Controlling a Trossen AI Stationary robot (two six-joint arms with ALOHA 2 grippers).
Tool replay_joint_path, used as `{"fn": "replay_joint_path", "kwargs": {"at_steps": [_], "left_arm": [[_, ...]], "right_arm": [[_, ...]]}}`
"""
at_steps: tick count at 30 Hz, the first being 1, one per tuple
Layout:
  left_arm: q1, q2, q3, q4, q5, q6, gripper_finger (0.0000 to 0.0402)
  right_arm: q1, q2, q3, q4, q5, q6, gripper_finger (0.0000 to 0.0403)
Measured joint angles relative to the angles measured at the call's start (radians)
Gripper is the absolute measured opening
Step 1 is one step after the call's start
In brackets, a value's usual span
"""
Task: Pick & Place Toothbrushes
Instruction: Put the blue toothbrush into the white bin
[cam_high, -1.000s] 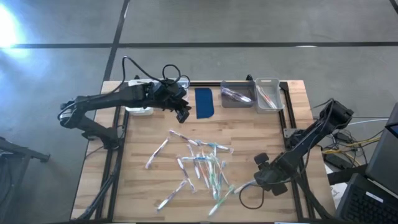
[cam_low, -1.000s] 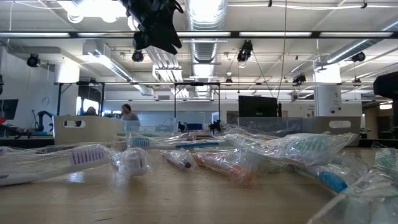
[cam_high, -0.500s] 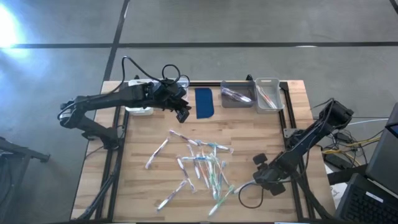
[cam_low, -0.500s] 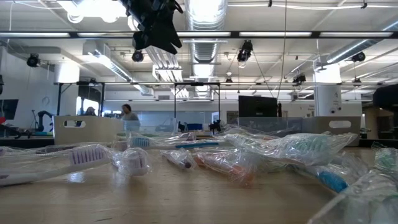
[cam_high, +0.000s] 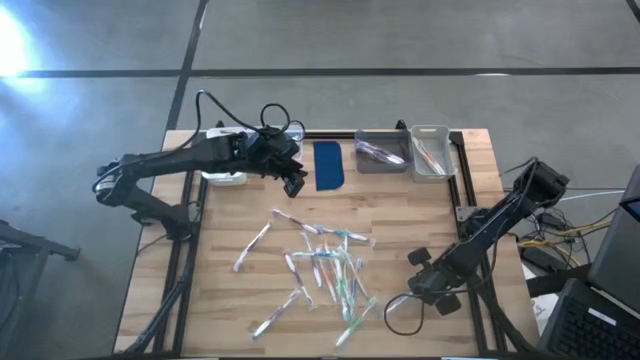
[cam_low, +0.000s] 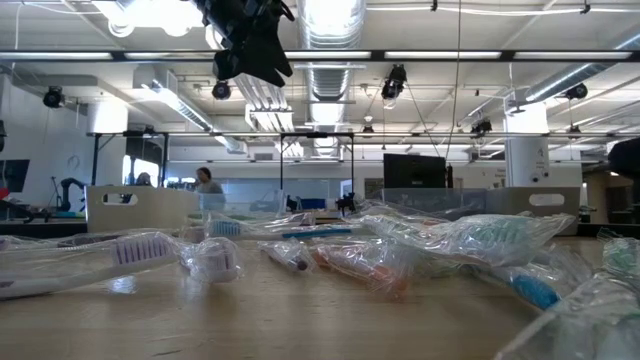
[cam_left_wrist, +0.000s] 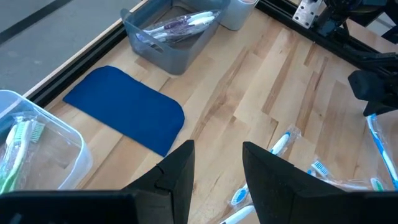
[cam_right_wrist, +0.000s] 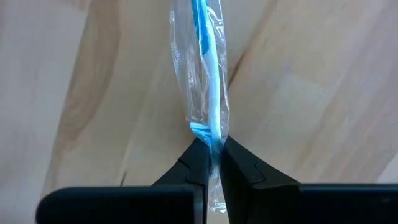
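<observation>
Several toothbrushes (cam_high: 322, 265) in clear wrappers lie scattered on the wooden table's middle. One blue-and-white wrapped toothbrush (cam_right_wrist: 206, 68) lies flat on the wood near the table's front right. My right gripper (cam_high: 412, 292) (cam_right_wrist: 211, 149) is down at it, shut on its end. My left gripper (cam_high: 295, 183) (cam_left_wrist: 217, 152) hangs open and holds nothing, high above the table's far left beside the dark blue pad (cam_high: 329, 165). It also shows at the top of the low view (cam_low: 250, 45). My right gripper pinches the wrapped toothbrush's end (cam_right_wrist: 209, 134) between its two fingers, where a patch of light blue shows through the wrapper. The fingers come steeply from above and point down. The rest of the toothbrush stretches away from the fingers and lies on the wood.
At the far edge stand a grey bin (cam_high: 380, 152) and a clear bin (cam_high: 430, 150), each with toothbrushes inside. Another clear bin (cam_left_wrist: 31, 149) near the far left corner holds a green one. A black frame (cam_high: 462, 175) borders the table's right side.
At the low view's right edge, the dark part of my right arm has sunk a little. Nothing else has visibly moved.
</observation>
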Motion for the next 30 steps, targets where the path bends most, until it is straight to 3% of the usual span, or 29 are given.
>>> {"fn": "replay_joint_path", "kwargs": {"at_steps": [9, 16, 22, 30], "left_arm": [[0.001, 0.0, 0.0, 0.0, 0.079, -0.056, 0.014], [0.0, -0.001, 0.0, 0.001, 0.307, -0.168, 0.014], [-0.008, -0.001, 0.0, 0.001, 0.455, -0.221, 0.014], [-0.01, 0.0, 0.0, 0.092, 0.593, -0.317, 0.014]], "right_arm": [[0.0, -0.09, 0.122, -0.234, -0.02, -0.055, 0.0013], [-0.031, -0.207, 0.242, -0.434, 0.121, -0.128, 0.0013], [-0.146, -0.22, 0.378, -0.595, 0.247, -0.258, 0.0013], [-0.385, -0.119, 0.593, -0.644, 0.455, -0.551, 0.0013]]}}
